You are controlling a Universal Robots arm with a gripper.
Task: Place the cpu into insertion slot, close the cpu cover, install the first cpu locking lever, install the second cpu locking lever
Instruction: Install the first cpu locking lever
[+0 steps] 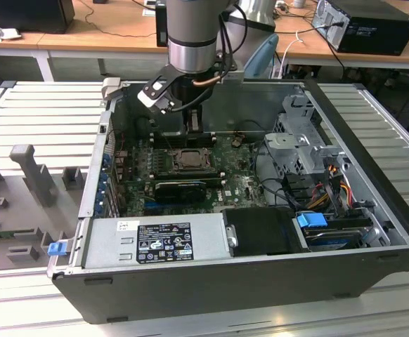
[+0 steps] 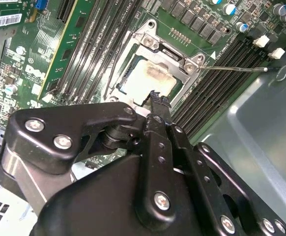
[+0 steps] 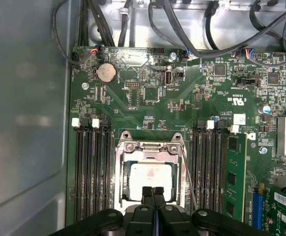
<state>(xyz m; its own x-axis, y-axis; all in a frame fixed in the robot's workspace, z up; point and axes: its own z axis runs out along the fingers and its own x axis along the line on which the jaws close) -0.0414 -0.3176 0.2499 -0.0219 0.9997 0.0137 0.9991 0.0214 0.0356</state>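
tabletop [image 1: 43,112]: ribbed metal. The computer case [image 1: 362,116] sits in the middle of it with its side open.
case contents, exterior view's left to right: power supply [image 1: 155,242] along the case's near edge; motherboard [image 1: 241,184] on the case floor; drive cage [image 1: 296,144] with cables at the right end.
insertion slot [image 3: 125,187]: mid-board, toward the case's far wall, between banks of long black slots.
cpu [image 3: 150,178]: lies flat in the slot, pale smudged face up.
cpu cover [image 3: 150,146]: down around the cpu, framing it.
locking lever [image 2: 236,69]: thin wire standing out past the cover's corner; judged unlatched.
gripper [image 3: 153,192]: over the cpu's edge, jaws pressed together with nothing between them. Cannot tell if they touch it.
handling (judgement): cpu is light, stiff and fragile, best held by opposite edges. Lever is springy, slim and likely slippery, best pushed near its free end.
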